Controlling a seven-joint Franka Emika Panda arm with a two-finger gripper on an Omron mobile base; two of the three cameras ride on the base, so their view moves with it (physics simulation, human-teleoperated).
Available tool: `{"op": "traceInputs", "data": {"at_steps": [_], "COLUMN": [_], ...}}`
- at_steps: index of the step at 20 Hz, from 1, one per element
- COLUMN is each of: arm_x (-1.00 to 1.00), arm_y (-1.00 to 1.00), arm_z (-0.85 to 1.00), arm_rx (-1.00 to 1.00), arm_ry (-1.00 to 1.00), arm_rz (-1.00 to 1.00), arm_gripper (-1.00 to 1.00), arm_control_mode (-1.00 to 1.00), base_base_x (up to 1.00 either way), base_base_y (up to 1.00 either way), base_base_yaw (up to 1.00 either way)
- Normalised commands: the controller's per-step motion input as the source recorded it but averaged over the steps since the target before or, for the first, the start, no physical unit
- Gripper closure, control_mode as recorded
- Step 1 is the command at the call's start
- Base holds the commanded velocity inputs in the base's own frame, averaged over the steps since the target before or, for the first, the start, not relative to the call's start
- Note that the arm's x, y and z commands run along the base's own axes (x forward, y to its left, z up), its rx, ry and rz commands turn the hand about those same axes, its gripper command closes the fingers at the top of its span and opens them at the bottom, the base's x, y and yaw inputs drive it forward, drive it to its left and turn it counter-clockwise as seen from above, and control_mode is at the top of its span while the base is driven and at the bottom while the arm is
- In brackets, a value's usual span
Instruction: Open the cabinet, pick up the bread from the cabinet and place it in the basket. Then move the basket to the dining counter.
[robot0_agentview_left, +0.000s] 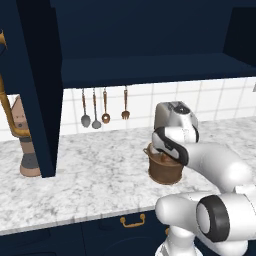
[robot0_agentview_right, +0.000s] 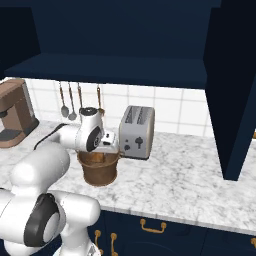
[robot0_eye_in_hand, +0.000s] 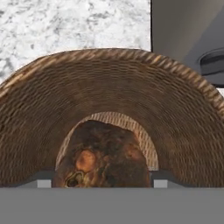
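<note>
Golden-brown bread (robot0_eye_in_hand: 103, 155) lies inside woven basket (robot0_eye_in_hand: 109, 87).

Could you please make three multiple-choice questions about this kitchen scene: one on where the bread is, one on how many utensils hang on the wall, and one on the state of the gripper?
1. Where is the bread?
A. on the cabinet shelf
B. inside the basket
C. on the counter beside the toaster

2. How many utensils hang on the tiled wall?
A. two
B. four
C. six

3. How does the gripper stand?
A. open, its fingertips to either side of the bread in the basket
B. shut on the basket rim
C. shut on a cabinet handle

Answers:
1 B: the hand view shows the brown lump at the bottom of the woven wall.
2 B: the left base view shows four in a row under the cabinet.
3 A: the hand view shows the two tips standing wide, with the bread between them.
</note>
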Motion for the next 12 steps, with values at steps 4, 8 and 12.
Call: {"op": "traceInputs", "data": {"at_steps": [4,8,12], "arm_x": [0.16,0.23,0.28], "arm_y": [0.00,0.00,0.00], "arm_z": [-0.37,-0.35,-0.32], "arm_rx": [0.00,0.00,0.00], "arm_ry": [0.00,0.00,0.00], "arm_rz": [0.00,0.01,0.01], "arm_gripper": [1.00,1.00,1.00], "arm_control_mode": [-1.00,-1.00,-1.00], "base_base_x": [0.00,0.00,0.00], "base_base_y": [0.00,0.00,0.00], "base_base_yaw": [0.00,0.00,0.00]}}
